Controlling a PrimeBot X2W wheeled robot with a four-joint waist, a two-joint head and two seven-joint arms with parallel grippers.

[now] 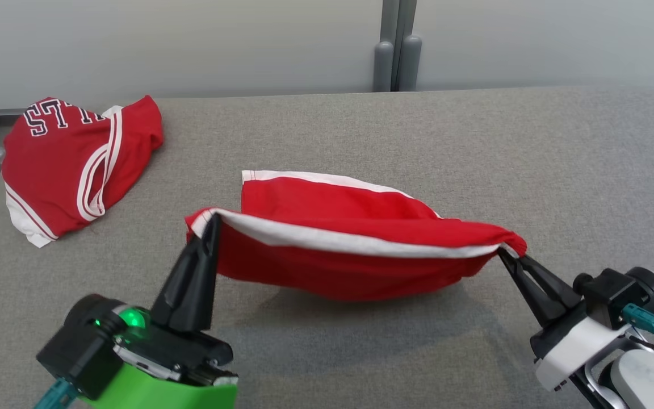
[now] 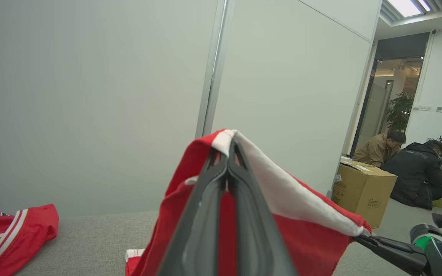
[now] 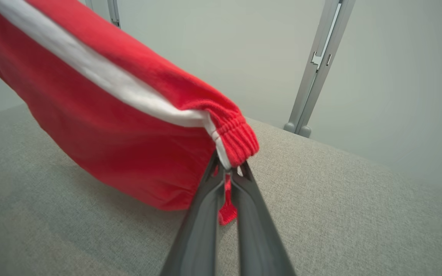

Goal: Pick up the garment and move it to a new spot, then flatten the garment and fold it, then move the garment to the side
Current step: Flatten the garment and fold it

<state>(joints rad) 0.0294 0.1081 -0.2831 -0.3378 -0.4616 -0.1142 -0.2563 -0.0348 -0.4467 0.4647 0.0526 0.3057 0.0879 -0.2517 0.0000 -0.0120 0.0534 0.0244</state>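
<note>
2 grippers share the load in the head view. The left gripper [image 1: 211, 226] has its jaws pinched together on the white-trimmed edge of the red garment [image 1: 349, 267]. The right gripper [image 1: 507, 254] is clamped on the opposite, bunched corner. The garment is strung between them over the middle of the grey table [image 1: 474, 147], its belly sagging low and a shadow beneath it. A second red jersey [image 1: 71, 165] lies crumpled at the far left corner, well apart.

Over to the left wrist view: the fingers [image 2: 205, 214] meet tight at the tips with the white band [image 2: 282, 191] folded over them, and red cloth drapes down both sides. The right gripper [image 2: 365, 238] bites the far corner at lower right. Beyond are a cardboard box [image 2: 363, 188] and 2 people [image 2: 397, 157] crouched on the floor.

Right wrist view now: both fingers [image 3: 202, 214] are closed on the elastic hem [image 3: 240, 138], with a scrap of red poking between them. The garment [image 3: 129, 153] hangs away up-left above the table [image 3: 359, 214], and a grey post [image 3: 317, 76] stands behind.
</note>
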